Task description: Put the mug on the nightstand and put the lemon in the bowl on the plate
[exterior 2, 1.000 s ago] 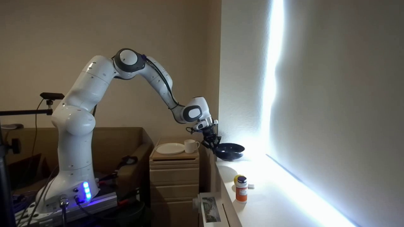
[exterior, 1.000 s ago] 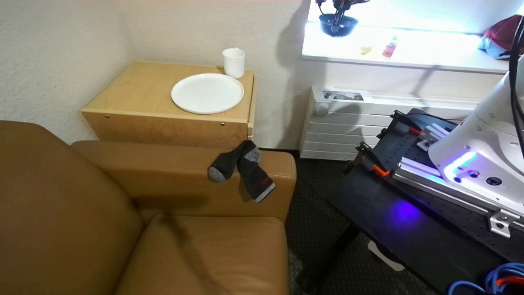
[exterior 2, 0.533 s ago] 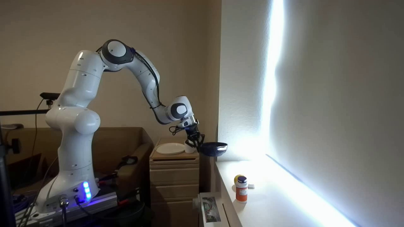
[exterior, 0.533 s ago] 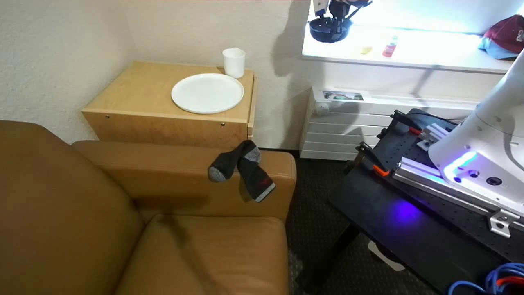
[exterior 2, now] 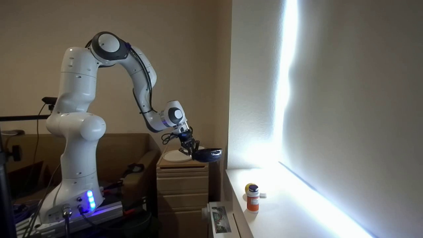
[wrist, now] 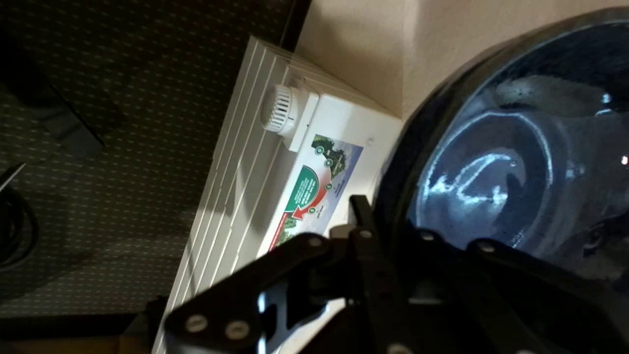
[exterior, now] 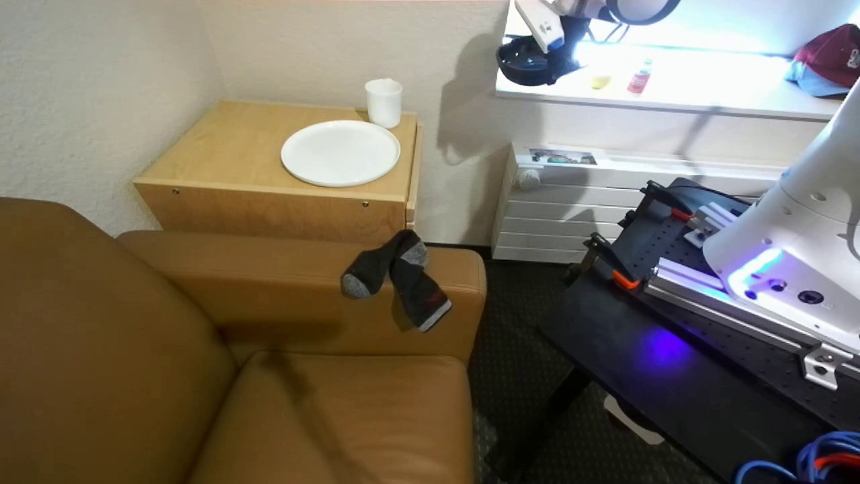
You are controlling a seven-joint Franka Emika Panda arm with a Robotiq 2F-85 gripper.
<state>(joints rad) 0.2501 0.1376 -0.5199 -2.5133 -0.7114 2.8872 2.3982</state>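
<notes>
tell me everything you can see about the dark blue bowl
The bowl is round, dark navy to nearly black, glossy, perhaps glazed ceramic, with a ring showing inside at its base. It hangs in the air, mouth up, apart from the windowsill. The pincer grips its rim from inside and outside; nothing else visibly touches it.
</notes>
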